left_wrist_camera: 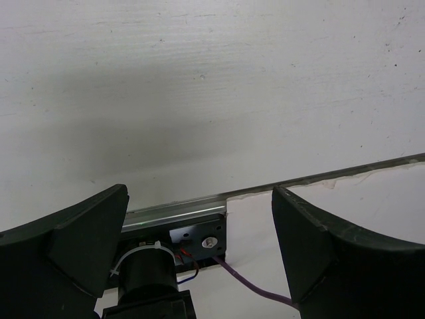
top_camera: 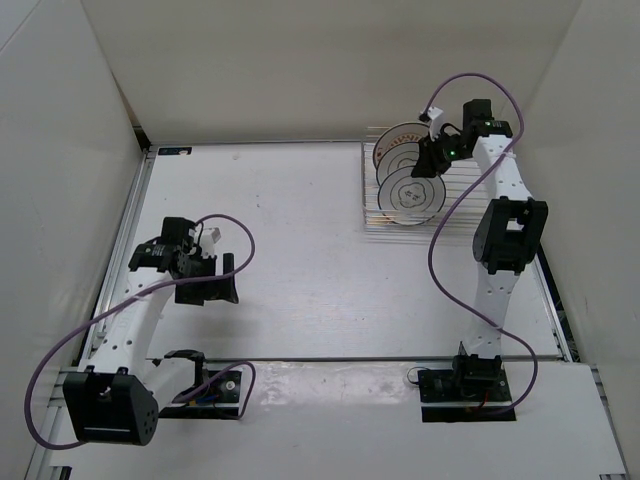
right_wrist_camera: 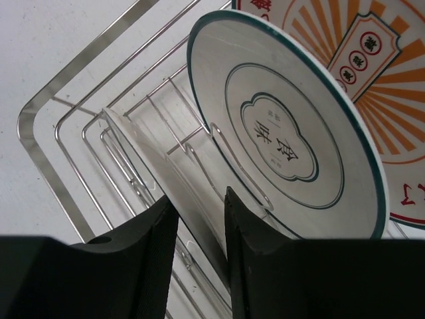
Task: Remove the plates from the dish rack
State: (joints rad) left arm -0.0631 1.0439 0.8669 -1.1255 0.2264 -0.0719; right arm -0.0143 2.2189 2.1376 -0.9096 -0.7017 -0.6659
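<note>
From the top external view, the dish rack [top_camera: 368, 222] stands at the far right of the counter [top_camera: 280, 200]. Three plates stand upright in it, one behind another. The front plate [top_camera: 408, 197] is white with grey rings, a second ringed plate [top_camera: 392, 167] is behind it, and an orange plate [top_camera: 398, 138] is at the back. The right pincer [top_camera: 428, 160] reaches in from the right, at the upper right rim of the plates. The left pincer [top_camera: 215, 290] hangs over the near left of the counter, well apart from the rack.

In the left wrist view, the left pincer [left_wrist_camera: 199, 193] has its two fingers wide apart with nothing between them.

In the right wrist view, the right pincer [right_wrist_camera: 201, 196] has its fingers drawn close together on the thin rim of the front plate [right_wrist_camera: 133, 143], which is seen almost edge-on. Beyond it the ringed plate [right_wrist_camera: 285, 146] shows a dark teal rim and a centre mark. The orange plate [right_wrist_camera: 392, 86] is behind that, and both sit in the wire slots of the dish rack [right_wrist_camera: 24, 123].
</note>
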